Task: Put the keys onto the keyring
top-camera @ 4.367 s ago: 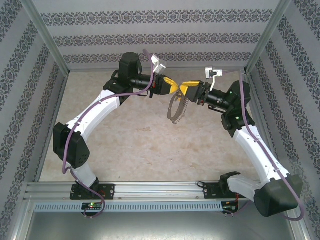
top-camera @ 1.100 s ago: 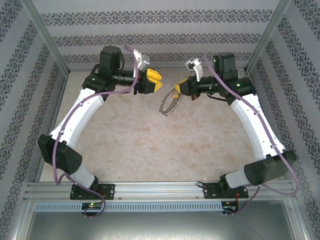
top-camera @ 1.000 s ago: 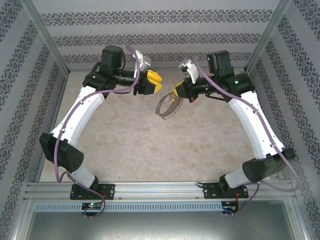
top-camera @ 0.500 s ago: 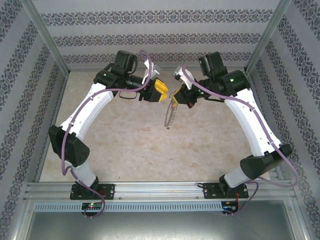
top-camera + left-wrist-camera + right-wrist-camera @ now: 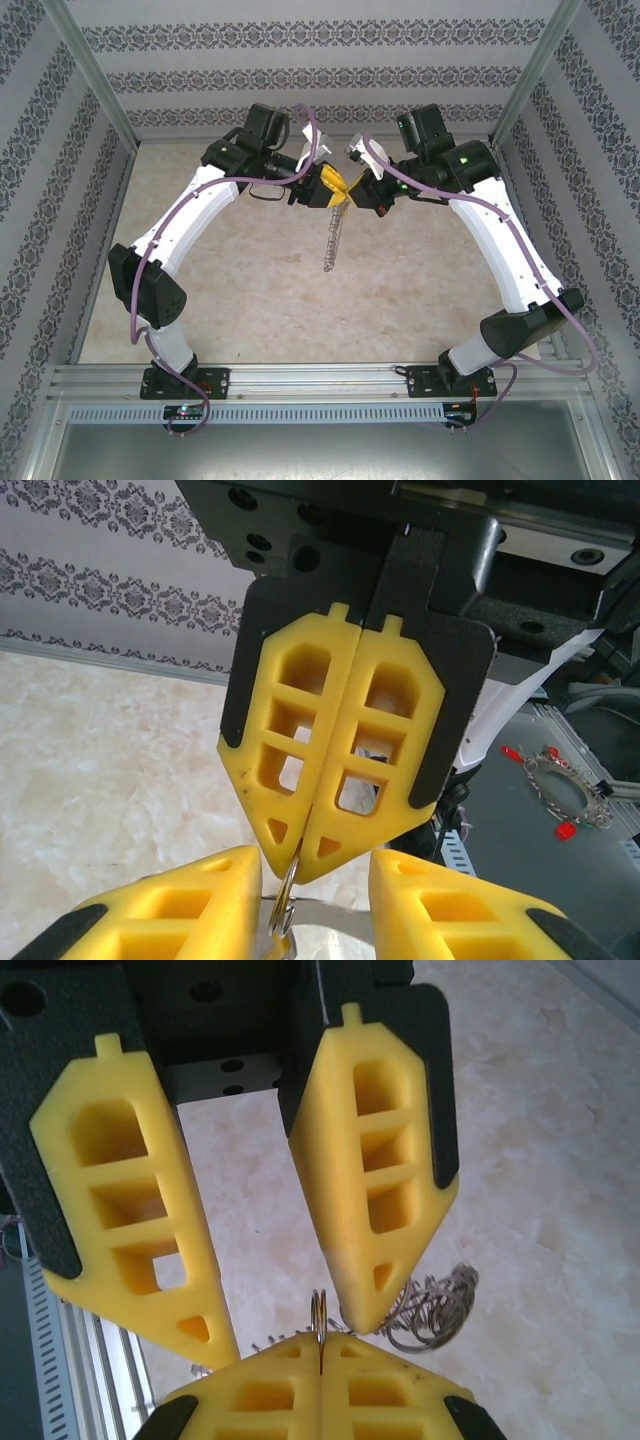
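My right gripper (image 5: 352, 192) is shut on the thin wire of the keyring (image 5: 332, 240), which hangs edge-on below it over the table. In the right wrist view the ring wire (image 5: 320, 1315) stands up from my shut fingertips (image 5: 300, 1360), with its strung silver pieces (image 5: 430, 1305) behind. My left gripper (image 5: 333, 184) meets the right one tip to tip. Its jaws stand open on either side of the right fingers (image 5: 340, 740) and the ring wire (image 5: 283, 895), which lies close to its left pad (image 5: 200, 900). The keys are hidden.
The marble-patterned tabletop (image 5: 260, 290) lies well below both grippers. Patterned walls (image 5: 320, 75) and metal posts enclose it. By the slotted metal strip, another metal ring with red bits (image 5: 565, 785) lies on a grey surface.
My left gripper has moved right to meet the right gripper and its jaws have opened wider. The right gripper has shifted left and turned, so the keyring now hangs edge-on.
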Controlling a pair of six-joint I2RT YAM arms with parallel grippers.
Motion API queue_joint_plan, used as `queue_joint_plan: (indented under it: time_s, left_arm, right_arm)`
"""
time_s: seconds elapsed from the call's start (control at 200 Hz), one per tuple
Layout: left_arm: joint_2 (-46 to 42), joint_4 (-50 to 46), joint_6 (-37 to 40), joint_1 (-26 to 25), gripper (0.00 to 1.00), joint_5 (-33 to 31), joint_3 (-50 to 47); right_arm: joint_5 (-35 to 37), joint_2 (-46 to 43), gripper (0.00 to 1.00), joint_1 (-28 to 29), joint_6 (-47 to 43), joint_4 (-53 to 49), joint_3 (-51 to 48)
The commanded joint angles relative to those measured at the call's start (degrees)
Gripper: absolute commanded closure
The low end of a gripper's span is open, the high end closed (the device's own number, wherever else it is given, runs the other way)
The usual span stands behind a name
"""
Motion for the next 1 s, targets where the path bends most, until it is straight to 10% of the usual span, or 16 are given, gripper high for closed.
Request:
queue_joint_plan:
  time_s: [0.0,0.37,0.575,0.764,0.994]
  left_arm:
    - [0.81,-1.40,1.26,-0.76,0.70,1.16,1.86]
    - [0.84,-1.74,1.44,-0.92,0.90,0.67,1.20]
    - [1.04,-1.70,1.76,-1.05,0.94,1.55,0.88]
    - [0.95,-2.18,2.00,-1.16,0.75,1.33,0.90]
    - [0.95,-2.45,2.16,-1.47,0.90,1.12,0.59]
  right_arm:
    - [-0.35,-1.32,1.00,0.25,-1.25,0.98,0.78]
    - [-0.97,-1.89,1.00,-0.49,-0.55,2.20,0.18]
    - [-1.18,-2.14,1.00,-0.72,0.32,3.50,-0.26]
    - [-1.07,-2.30,1.00,-0.81,1.04,4.25,-0.48]
    - [-1.16,-2.66,1.00,-0.81,1.58,4.99,-0.71]
